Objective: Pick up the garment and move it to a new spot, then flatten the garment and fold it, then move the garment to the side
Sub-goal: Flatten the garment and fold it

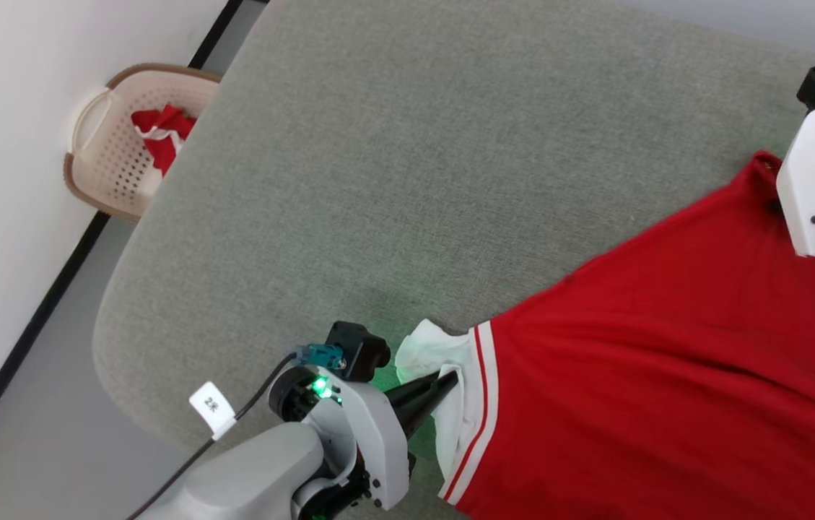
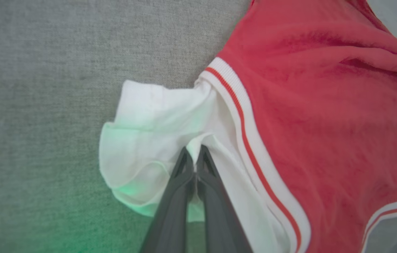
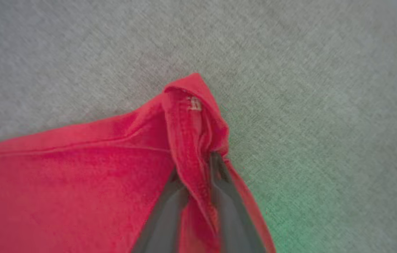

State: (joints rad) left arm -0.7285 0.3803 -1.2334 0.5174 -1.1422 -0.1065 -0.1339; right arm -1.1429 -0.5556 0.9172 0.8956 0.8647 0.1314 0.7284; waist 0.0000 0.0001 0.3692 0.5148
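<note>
Over the right side of the grey upholstered surface (image 1: 378, 144), find the garment (image 1: 652, 347), spread plain red side up and drawn into a long slant between 2 hold points. Looks soft, light and limp: likely to sag, crease and bunch wherever unsupported, though neither slippery nor fragile. Best taken at seams, trim and corners, at 2 points well apart, to keep the cloth spread. Pinched at the white sleeve (image 2: 149, 123), just beside the red-and-white striped trim (image 2: 240, 105), by the left gripper (image 2: 194, 151), fingers shut tight on 1 small tuck. Caught at a red hem corner (image 3: 187, 91) by the right gripper (image 3: 198, 161), closed round a rolled fold, with cloth draped over 1 finger. Offers a woven, probably slightly grippy bed underneath, with plenty of bare room to the left, tinted green near both wrists. Beyond its rounded edge, note pale floor (image 1: 53, 433), a white wall (image 1: 17, 144) with a black base strip (image 1: 53, 289), and a perforated basket (image 1: 115, 170) holding more red cloth (image 1: 162, 137).
</note>
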